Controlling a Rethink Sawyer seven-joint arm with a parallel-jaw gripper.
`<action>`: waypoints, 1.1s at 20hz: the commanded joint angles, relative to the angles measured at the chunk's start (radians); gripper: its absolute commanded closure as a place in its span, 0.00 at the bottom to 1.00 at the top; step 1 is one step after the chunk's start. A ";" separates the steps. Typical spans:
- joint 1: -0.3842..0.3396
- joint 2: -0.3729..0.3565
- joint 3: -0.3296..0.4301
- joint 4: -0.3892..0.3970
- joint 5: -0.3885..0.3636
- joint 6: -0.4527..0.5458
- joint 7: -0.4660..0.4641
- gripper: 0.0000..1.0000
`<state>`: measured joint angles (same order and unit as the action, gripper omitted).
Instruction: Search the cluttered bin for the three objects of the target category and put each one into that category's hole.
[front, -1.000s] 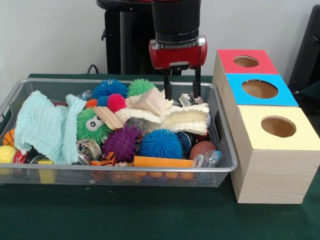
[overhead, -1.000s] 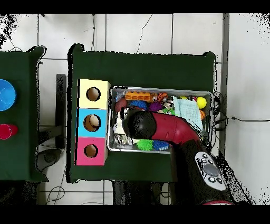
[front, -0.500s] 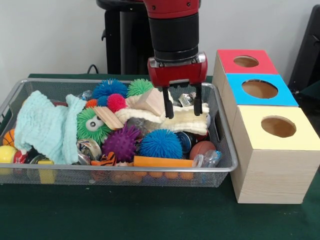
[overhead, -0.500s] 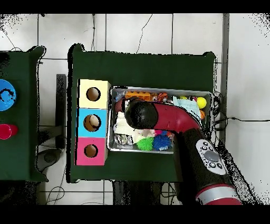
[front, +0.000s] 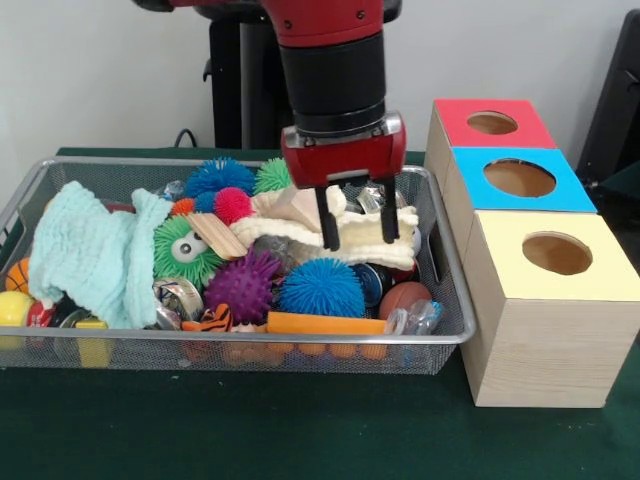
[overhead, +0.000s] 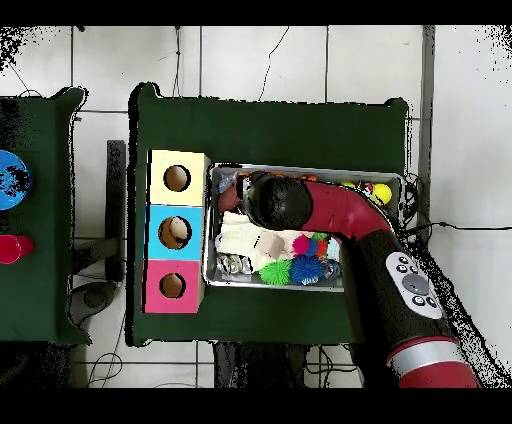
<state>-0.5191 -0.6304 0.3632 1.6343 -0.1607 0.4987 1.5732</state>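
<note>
The wire mesh bin (front: 300, 341) is full of clutter. My gripper (front: 360, 226) is open and empty, with its fingertips (front: 329, 238) still above a cream cloth (front: 350, 240) in the bin's right half. An orange toy with black tiger stripes (front: 214, 319) lies at the bin's front wall, left of the gripper and partly buried. The pale yellow duck is hidden. The red-topped box's hole (front: 492, 123) is at the far right, beyond the bin. In the overhead view my arm (overhead: 300, 205) covers the gripper; the red box's hole (overhead: 172, 286) and the bin (overhead: 212, 275) show.
A blue-topped box (front: 520, 178) and a yellow-topped box (front: 557, 254) stand in a row with the red one, right of the bin. The bin also holds spiky balls, a green googly-eyed ball (front: 185, 250), a mint cloth (front: 85, 255), wooden blocks and a basketball (front: 404, 298).
My gripper has moved from the bin's far wall toward the front and slightly left, and its fingertips are still above the cream cloth. It stays open.
</note>
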 joint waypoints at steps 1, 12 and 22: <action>-0.078 0.059 0.103 -0.102 -0.059 0.146 -0.179 0.00; -0.105 0.117 0.150 -0.220 -0.116 0.228 -0.211 0.00; -0.110 0.085 0.146 -0.110 -0.171 0.090 -0.105 0.00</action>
<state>-0.6102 -0.5616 0.4432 1.4803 -0.2705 0.6340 1.5732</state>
